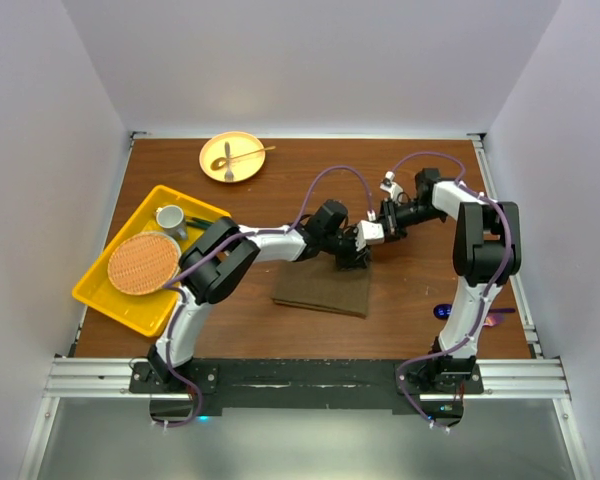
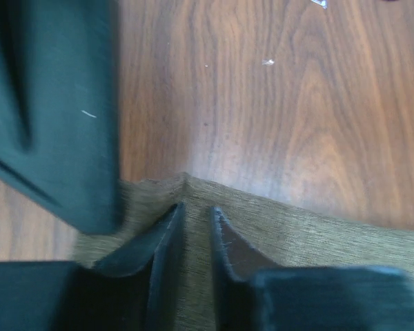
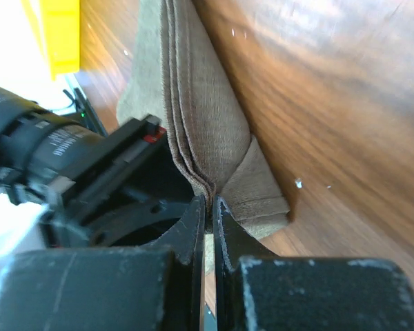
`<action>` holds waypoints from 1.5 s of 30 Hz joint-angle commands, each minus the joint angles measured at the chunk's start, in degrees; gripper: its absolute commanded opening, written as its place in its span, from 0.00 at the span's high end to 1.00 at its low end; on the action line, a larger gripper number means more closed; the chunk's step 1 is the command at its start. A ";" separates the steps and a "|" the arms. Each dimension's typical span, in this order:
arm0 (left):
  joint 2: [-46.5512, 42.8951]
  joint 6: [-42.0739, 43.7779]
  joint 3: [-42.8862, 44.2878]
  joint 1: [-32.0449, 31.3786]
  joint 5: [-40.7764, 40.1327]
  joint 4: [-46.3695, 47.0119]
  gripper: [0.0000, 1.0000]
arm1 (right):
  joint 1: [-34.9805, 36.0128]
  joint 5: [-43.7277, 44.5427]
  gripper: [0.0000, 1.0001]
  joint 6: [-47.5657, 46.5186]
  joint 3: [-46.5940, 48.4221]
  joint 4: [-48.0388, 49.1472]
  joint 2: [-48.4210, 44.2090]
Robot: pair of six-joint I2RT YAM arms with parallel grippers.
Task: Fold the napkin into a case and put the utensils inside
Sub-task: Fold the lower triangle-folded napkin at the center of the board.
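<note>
The olive-brown napkin [image 1: 320, 290] lies folded into a layered rectangle at the table's middle; no narrow case shows. My left gripper [image 1: 353, 260] sits at its far right corner, its fingers [image 2: 167, 238] close together with a ridge of the cloth [image 2: 317, 234] between them. My right gripper [image 3: 208, 200] is shut on the stacked edges of the napkin [image 3: 207, 117] at that same corner, lifting them a little; from above, the right gripper [image 1: 372, 236] sits just beyond the left one. One of the utensils, a blue-purple spoon [image 1: 448, 312], lies beside the right arm.
A round yellow plate [image 1: 220, 170] with a fork [image 1: 227, 158] and a thin wooden piece sits at the back. A yellow tray [image 1: 130, 305] at the left holds a woven mat [image 1: 142, 263] and a cup [image 1: 170, 218]. White walls enclose the table.
</note>
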 commanded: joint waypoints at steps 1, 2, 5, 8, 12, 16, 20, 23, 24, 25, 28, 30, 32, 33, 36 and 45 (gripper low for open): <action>-5.86 -3.58 -1.41 1.14 1.09 -0.35 0.67 | 0.78 -0.33 1.00 -0.78 -1.71 0.11 -1.23; -8.39 -3.85 -1.15 1.23 1.18 -1.49 0.66 | 0.78 0.11 1.00 -1.13 -1.62 0.20 -0.96; -13.49 -1.84 -0.62 1.23 1.00 -7.99 0.66 | 0.78 -0.06 1.00 -1.14 -0.22 0.46 -0.08; -17.72 3.34 -2.72 1.32 0.65 -18.45 0.71 | 0.78 -0.24 1.00 -1.05 0.84 0.82 0.01; -22.91 6.78 -14.21 2.89 -0.49 -21.28 0.79 | 0.96 -1.46 1.00 -2.54 1.80 -1.02 -0.34; -21.19 -4.40 -17.32 7.27 -0.15 -21.63 0.90 | 2.01 -1.91 1.00 -6.39 1.20 -3.92 -1.48; -17.04 -13.43 -17.84 9.93 1.26 -18.83 0.98 | 2.80 -1.91 1.00 -7.90 0.40 -4.80 -1.93; -16.07 -15.99 -19.34 10.55 1.18 -17.15 0.99 | 3.42 -1.38 1.00 -10.36 -0.04 -6.56 -2.54; -15.72 -16.94 -19.60 10.63 1.18 -17.15 0.99 | 3.51 -1.12 1.00 -11.76 -0.65 -6.91 -2.98; -15.28 -19.13 -19.78 10.98 1.27 -17.06 1.00 | 3.77 -0.86 1.00 -12.47 -1.00 -7.87 -3.50; -14.57 -20.99 -20.48 11.42 0.74 -16.19 1.00 | 4.38 -0.15 1.00 -15.37 -2.85 -9.81 -4.56; -14.14 -21.52 -20.57 11.69 0.56 -16.10 1.00 | 5.34 0.46 1.00 -17.30 -4.34 -10.43 -5.00; -13.87 -22.58 -20.83 11.95 0.48 -15.75 1.00 | 6.31 1.34 1.00 -18.27 -5.48 -10.70 -5.53; -13.78 -22.84 -20.83 12.13 0.39 -15.74 1.00 | 7.36 2.65 1.00 -18.45 -6.45 -10.43 -5.36; -13.69 -23.19 -20.92 12.04 0.12 -15.57 1.00 | 8.69 5.29 1.00 -18.19 -7.33 -8.42 -4.13; -19.48 -25.64 -24.78 15.81 3.62 -9.79 0.98 | 9.04 15.67 1.00 -18.53 -3.74 -6.29 0.88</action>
